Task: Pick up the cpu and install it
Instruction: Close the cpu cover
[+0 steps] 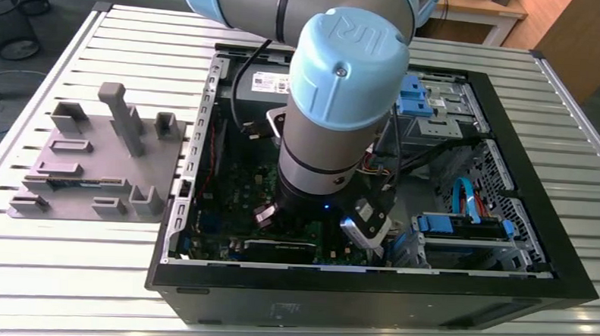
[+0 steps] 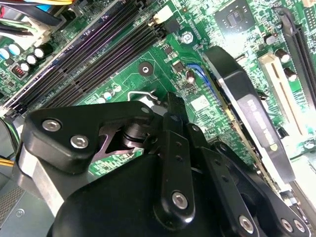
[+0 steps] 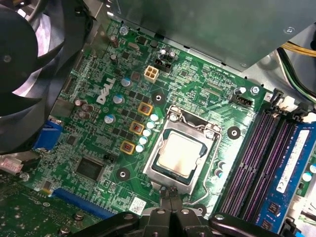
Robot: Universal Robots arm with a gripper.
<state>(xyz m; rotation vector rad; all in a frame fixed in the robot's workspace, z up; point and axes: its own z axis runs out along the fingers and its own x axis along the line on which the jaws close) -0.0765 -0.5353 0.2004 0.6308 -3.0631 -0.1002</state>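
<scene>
Inside an open desktop computer, the gripper of a Universal Robots arm hangs low over the green motherboard; its two black fingers are pressed together with nothing between them, the tips at the near edge of the silver socket frame; whether they touch the metal cannot be told. The cpu lies flat inside that frame, its pale metal top facing up through the frame's window. Beside the socket run dark memory slots, with a blue memory stick seated next to them; on the socket's other side, a black fan stands past the edge of the board. In the second wrist view the gripper's black linkage fills the foreground, and a long black card stands on edge in the board beyond it. In the exterior view the arm drops into the black computer case, which lies on its side on a slatted metal table; a grey fixture tray sits on the table just beside the case, at the exterior view's left.
</scene>
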